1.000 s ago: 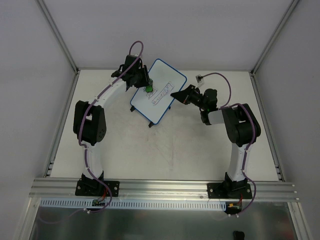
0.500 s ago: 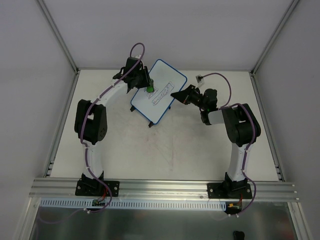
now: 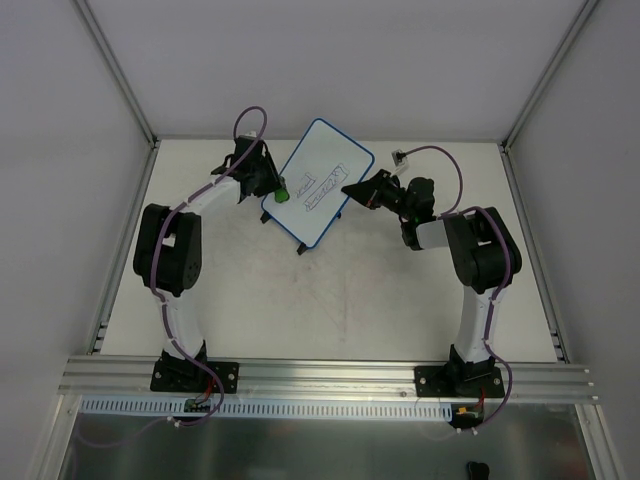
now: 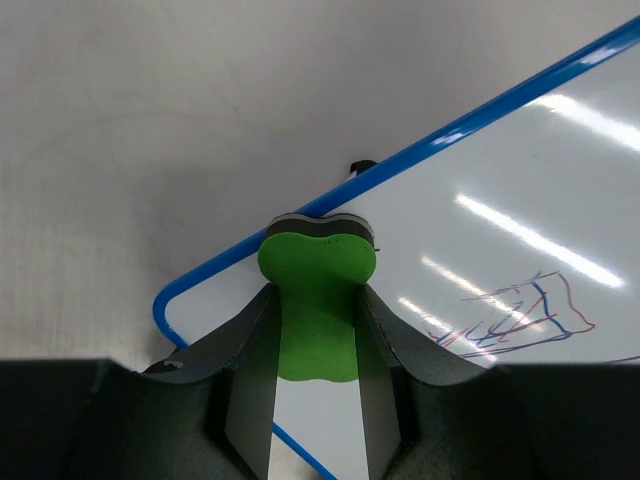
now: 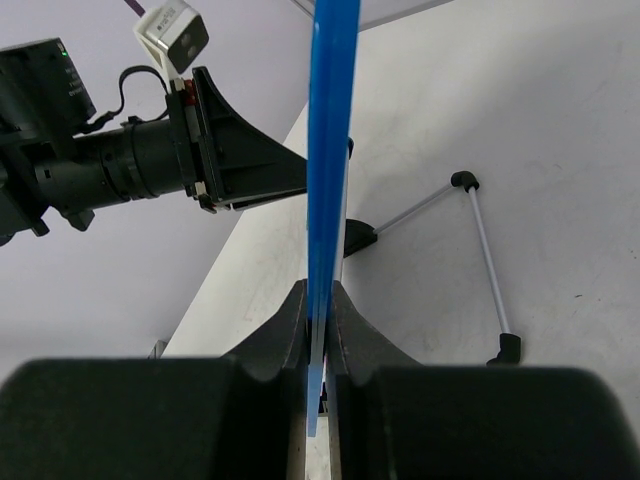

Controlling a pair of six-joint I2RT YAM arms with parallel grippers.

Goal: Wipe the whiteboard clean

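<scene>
Board (image 3: 330, 160): sits between both grippers, its right rim pinched by the right gripper (image 5: 320, 305). Left gripper (image 3: 277, 189) clamps the green eraser (image 4: 317, 262), which has slid along the left side to the near-left rim. Scribble (image 4: 525, 310) remains right of the fingers, so another pass looks needed.

Bright even light; soft shadows; glare streaks across whiteboard (image 4: 500, 180).

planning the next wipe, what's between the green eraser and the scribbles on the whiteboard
Only bare whiteboard surface, clearest in the left wrist view. The green eraser, held by the left gripper, sits near the board's corner, clear of the scribbles.
</scene>
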